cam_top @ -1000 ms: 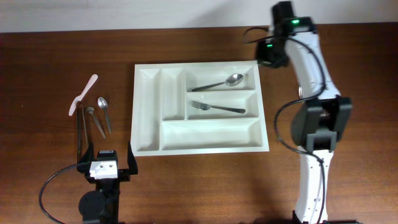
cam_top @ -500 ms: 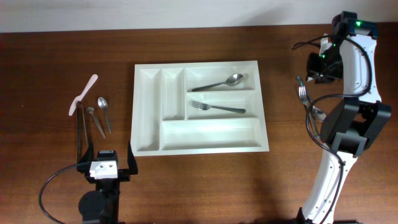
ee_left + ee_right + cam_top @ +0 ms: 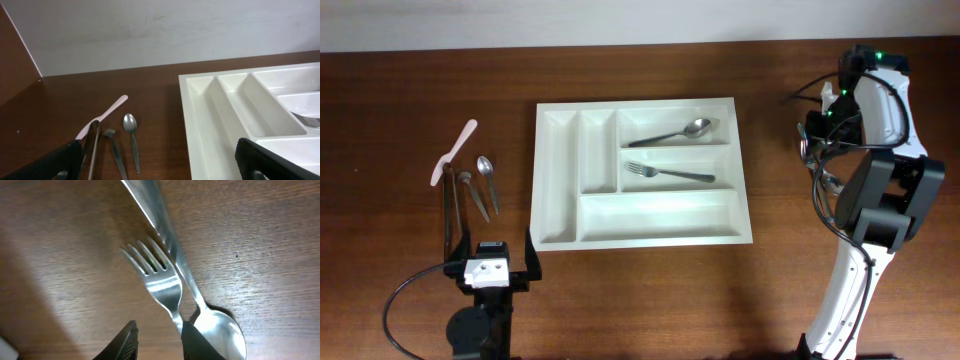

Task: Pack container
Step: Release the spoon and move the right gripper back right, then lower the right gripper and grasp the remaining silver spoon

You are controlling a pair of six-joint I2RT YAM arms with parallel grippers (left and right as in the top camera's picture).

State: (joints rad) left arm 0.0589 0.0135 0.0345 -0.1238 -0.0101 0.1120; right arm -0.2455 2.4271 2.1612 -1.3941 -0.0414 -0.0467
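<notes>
Container: large white rectangular plastic cutlery tray [image 3: 660, 214], flat at the middle of the dark brown wooden table [image 3: 400, 90]; five compartments; in the left wrist view only one end shown [image 3: 240, 100], remainder cut off at the frame edge.
Inside the tray: silver metal spoon [image 3: 672, 132] in the upper short compartment; silver metal fork [image 3: 670, 174] in the short compartment just below it.
Left of the tray, well apart from it: pale pink flat plastic stick [image 3: 454, 153]; small silver teaspoon [image 3: 488, 183]; second small metal utensil [image 3: 475, 196], kind hard to make out; long dark thin rod-like piece [image 3: 448, 212], lower end hidden behind the arm.
Left arm: left gripper [image 3: 491, 250] below the tray's lower-left corner, fingers spread wide, nothing between them; only two black tips visible at the bottom corners of its wrist view.
Right arm: right gripper [image 3: 157, 341] well to the right of the tray, low over the table; jaws set narrow, a strip of wood showing between.
Between those jaws: neck of a second steel fork [image 3: 159, 280], close against one finger; contact impossible to tell; handle hidden below the frame.
Beside that fork: large steel spoon [image 3: 220, 332], its handle running along the tines, end cut off at the top edge.
Overhead view of the right side: gripper largely covered by white arm casing [image 3: 875, 120] and black cables; cutlery beneath too small to read.
</notes>
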